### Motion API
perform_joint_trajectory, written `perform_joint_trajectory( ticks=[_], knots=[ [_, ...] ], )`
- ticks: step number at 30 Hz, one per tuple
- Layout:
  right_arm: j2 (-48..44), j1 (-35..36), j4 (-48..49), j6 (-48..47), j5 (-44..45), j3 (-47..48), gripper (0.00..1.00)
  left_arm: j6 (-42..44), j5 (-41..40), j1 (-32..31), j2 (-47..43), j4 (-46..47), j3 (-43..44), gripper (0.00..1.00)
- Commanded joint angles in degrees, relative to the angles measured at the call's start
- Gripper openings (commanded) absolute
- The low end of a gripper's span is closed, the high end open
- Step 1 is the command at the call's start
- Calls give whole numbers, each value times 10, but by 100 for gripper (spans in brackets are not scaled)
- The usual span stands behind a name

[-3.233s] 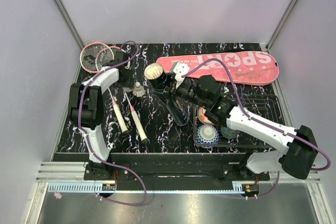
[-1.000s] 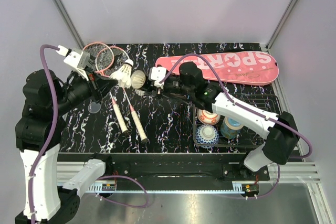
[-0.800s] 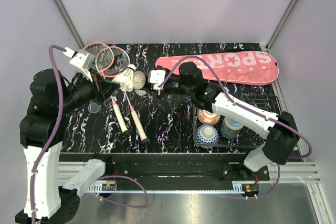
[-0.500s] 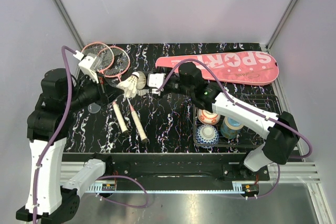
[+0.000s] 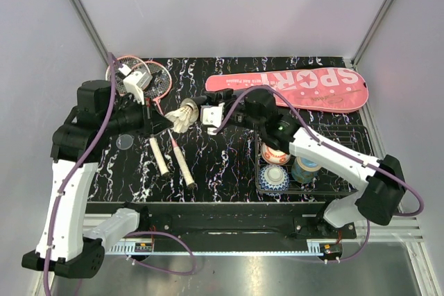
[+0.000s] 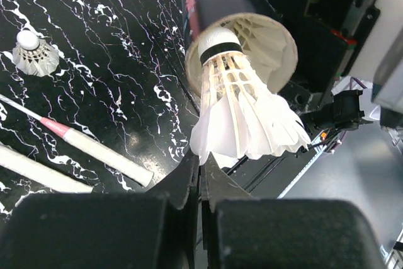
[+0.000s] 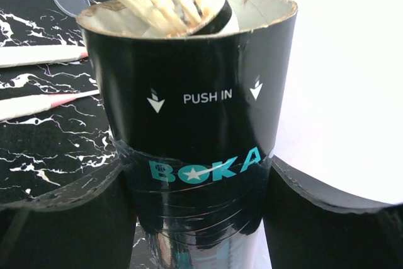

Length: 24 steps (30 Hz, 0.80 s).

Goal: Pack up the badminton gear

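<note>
Left tool (image 6: 200, 168) pinched shut on skirt edge of feather shuttlecock (image 6: 242, 114), held off surface (image 5: 229, 150). Cork end sits at mouth of black tube (image 7: 189, 111), just inside rim; feathers outside. Right tool (image 7: 195, 206) clamped on tube, one finger each side below "BOKA" lettering, tube lifted, open end toward left arm. Second shuttlecock (image 6: 31, 55) lies on surface. Two rackets (image 5: 149, 81) far left, handles toward bases. Pink cover (image 5: 291, 88) at far edge.
</note>
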Motion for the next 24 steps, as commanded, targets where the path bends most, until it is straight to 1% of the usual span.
perform_joint_trajectory(
  ticks=[1, 2, 4, 7, 9, 11, 12, 13, 15, 16, 17, 19, 24],
  knots=[
    [-31, 27, 24, -71, 19, -4, 34, 9, 8, -9, 21, 3, 12, 0],
    [-30, 34, 20, -81, 41, -4, 33, 9, 2, -14, 26, 3, 15, 0],
    [-27, 50, 17, -95, 56, -5, 33, 6, -25, -20, 48, -3, 29, 0],
    [-25, 54, 18, -76, 55, -7, 33, -12, -57, -28, 72, -4, 54, 0],
    [-24, 55, 26, -65, 48, -12, 33, -32, -75, -34, 72, 16, 58, 2],
    [-24, 57, 47, -43, 37, -22, 33, -44, -80, -44, 73, 38, 58, 11],
    [-23, 56, 55, -34, 33, -24, 33, -54, -82, -50, 73, 43, 58, 18],
    [-20, 56, 70, -20, 29, -27, 33, -55, -89, -56, 75, 46, 59, 20],
    [-16, 60, 83, -5, 23, -30, 33, -61, -124, -73, 79, 47, 64, 27],
    [-13, 61, 96, 0, 23, -30, 33, -60, -137, -77, 79, 46, 65, 35],
    [-12, 62, 102, 4, 19, -29, 32, -57, -152, -83, 79, 40, 66, 38],
    [-7, 63, 111, 15, 12, -21, 32, -55, -157, -84, 73, 39, 64, 45],
    [17, 63, 135, 45, 10, 4, 32, -52, -161, -87, 57, 41, 51, 54]
  ],
)
